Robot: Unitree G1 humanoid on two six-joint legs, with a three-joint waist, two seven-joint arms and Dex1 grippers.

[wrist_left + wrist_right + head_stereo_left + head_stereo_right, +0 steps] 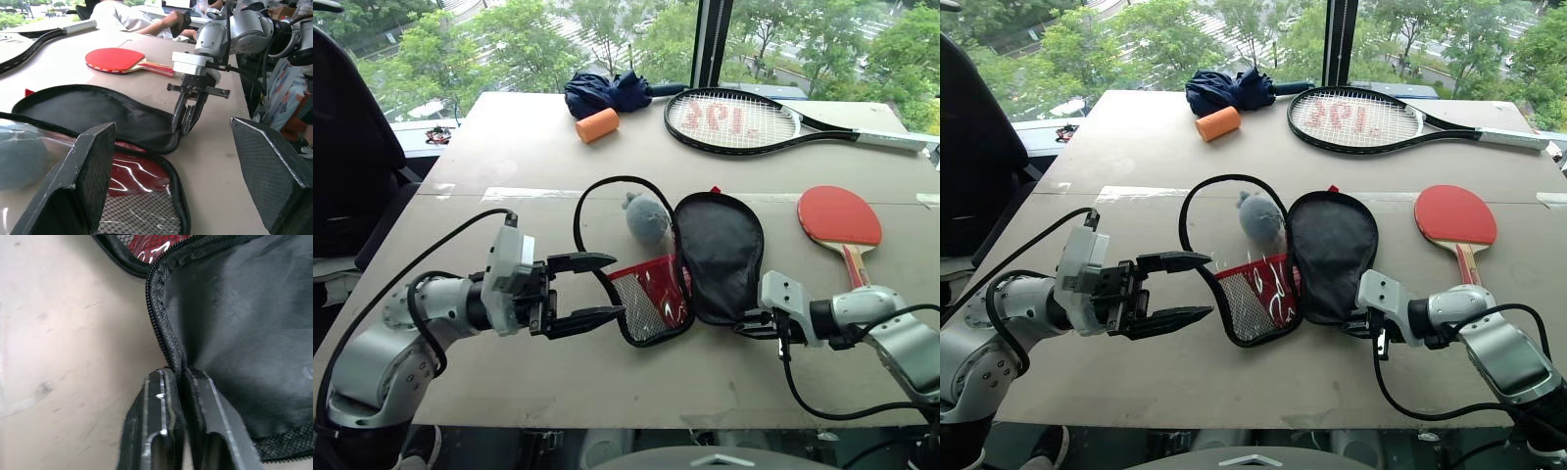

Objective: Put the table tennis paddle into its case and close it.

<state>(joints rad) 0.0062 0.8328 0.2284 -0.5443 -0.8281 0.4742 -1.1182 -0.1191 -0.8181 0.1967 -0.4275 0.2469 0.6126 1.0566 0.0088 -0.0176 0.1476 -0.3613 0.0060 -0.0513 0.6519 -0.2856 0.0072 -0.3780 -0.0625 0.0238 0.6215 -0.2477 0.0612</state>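
The case (720, 245) lies unzipped and spread open mid-table. Its black lined half is on the right, and the clear and red mesh half (651, 294) on the left stands partly raised. A grey-blue fish charm (646, 217) lies behind it. The table tennis paddle (839, 215) lies red face up to the right of the case, handle toward me. My right gripper (751, 323) is shut on the near zipper edge of the case's black half (168, 340). Just left of the mesh half, my left gripper (618, 286) hovers open and holds nothing.
A large black tennis racket (734, 120), a dark blue folded umbrella (607, 93) and an orange cylinder (597, 124) lie at the far end of the table. A black chair (342, 147) stands off the table's left side. A person sits beyond the table's right side (132, 14).
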